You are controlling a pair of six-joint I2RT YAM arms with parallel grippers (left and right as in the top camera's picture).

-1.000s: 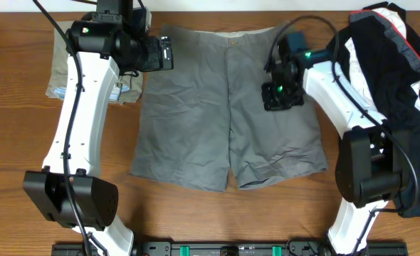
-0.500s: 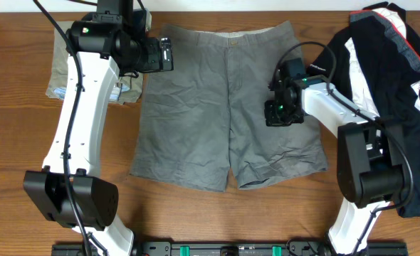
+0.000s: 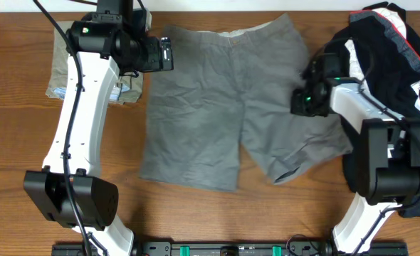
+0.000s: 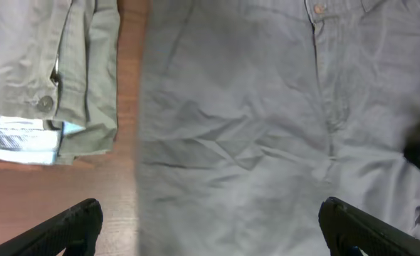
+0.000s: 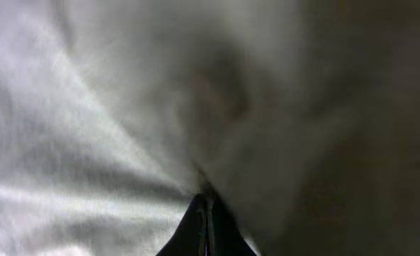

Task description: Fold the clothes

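The plain grey woven-cloth shorts [image 3: 196,121] lie waistband-far in the middle of the wooden desk [image 3: 11,142]. They sit between the folded khaki shorts [image 3: 60,78] at far left and the heaped black top with white and red stripes [image 3: 381,43] at right.

The right jaws are pressed fully together with no cloth between them, pressing down on the upper middle of the right leg, and creases fan out from the tips. The left jaws stand as wide as they go above the left waist side, holding nothing.

The tips only press on the cloth, so a quick pull could let the limp fabric slip free. A slow drag could instead slide the whole garment sideways, since nothing pins the left half. That would skew the fold or push the hem into the black top nearby.

The cloth is matte, soft and wrinkled. Of its 2 legs, the left lies flat and the right is rucked, its hem curled.
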